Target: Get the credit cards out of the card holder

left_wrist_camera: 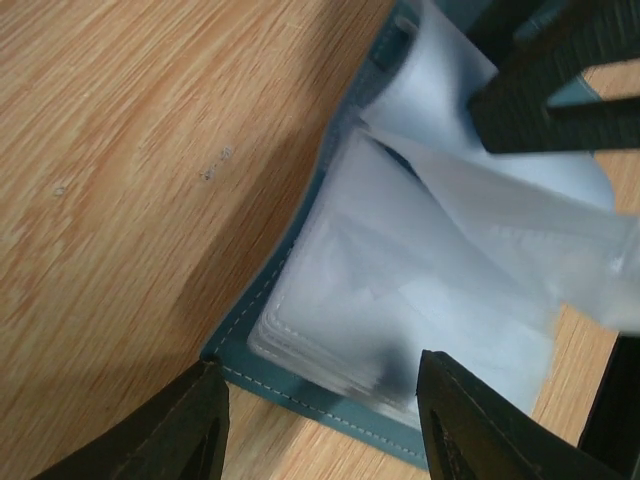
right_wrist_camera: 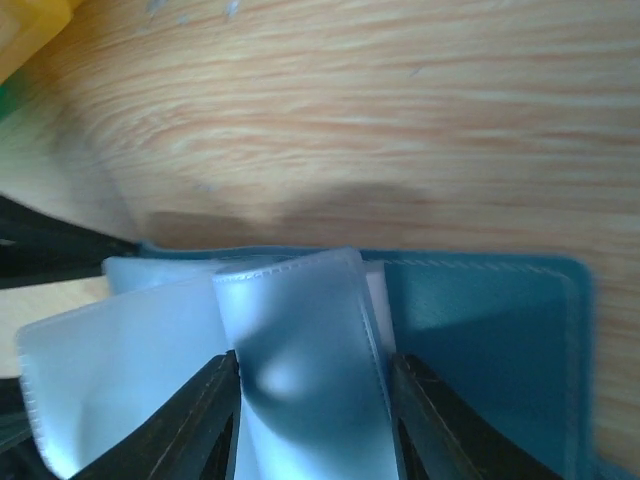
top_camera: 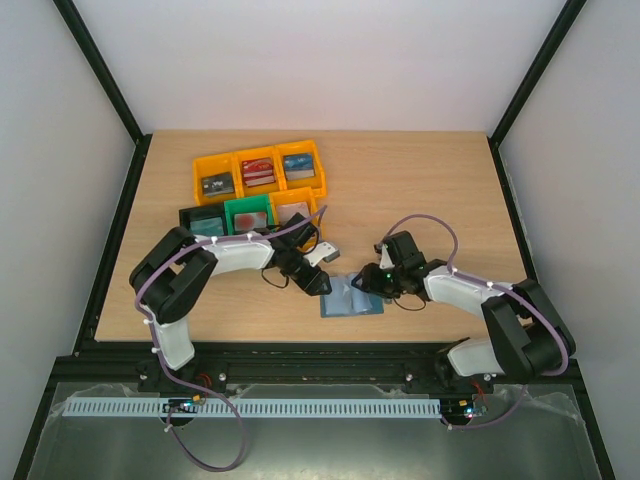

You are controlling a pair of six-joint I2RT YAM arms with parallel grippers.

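Both arms are in over the small teal-blue folding card holder [top_camera: 350,302], which lies opened flat near the front edge of the light wooden worktop [top_camera: 420,190], between the two claws. The right claw [right_wrist_camera: 310,365] is part open around one pale blue-grey plastic sleeve [right_wrist_camera: 300,320], and the sleeve bows and curls up between the two black fingers [right_wrist_camera: 200,420] while the teal cover lies flat on the wood beside it. From the left wrist view the left claw [left_wrist_camera: 322,375] is released, fingers spread wide on either side of the stacked sleeves at the holder's stitched edge; I cannot tell if they touch it. The right arm's dark fingers show at the far end of that view, with the sleeve raised off the stack. Back on the worktop, well apart from the holder, small rectangular plastic credit cards [top_camera: 259,173] lie in a cluster of orange, green and black plastic bins [top_camera: 318,178].
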